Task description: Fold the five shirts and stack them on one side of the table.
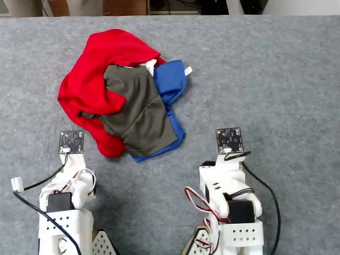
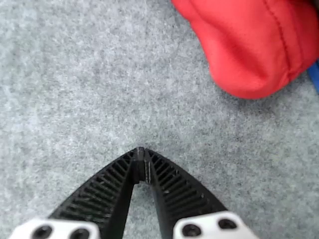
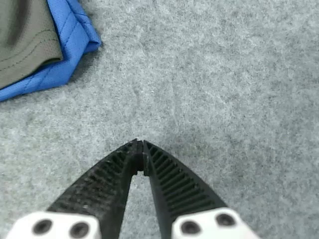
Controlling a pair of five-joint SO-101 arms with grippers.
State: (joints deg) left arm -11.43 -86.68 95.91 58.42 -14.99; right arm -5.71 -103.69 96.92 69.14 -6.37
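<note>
A heap of shirts lies at the back left of the grey table: a red shirt, an olive-grey shirt on top, a blue shirt underneath, and a bit of white cloth peeking out. The left arm rests at the front left, just short of the red shirt's near edge. My left gripper is shut over bare felt. The right arm rests at the front right. My right gripper is shut on nothing, with the blue shirt's corner and olive-grey hem a short way ahead.
The grey felt table has open room on its whole right half and in front of the heap. Both arm bases stand at the near edge, with loose cables beside them. Furniture shows beyond the far edge.
</note>
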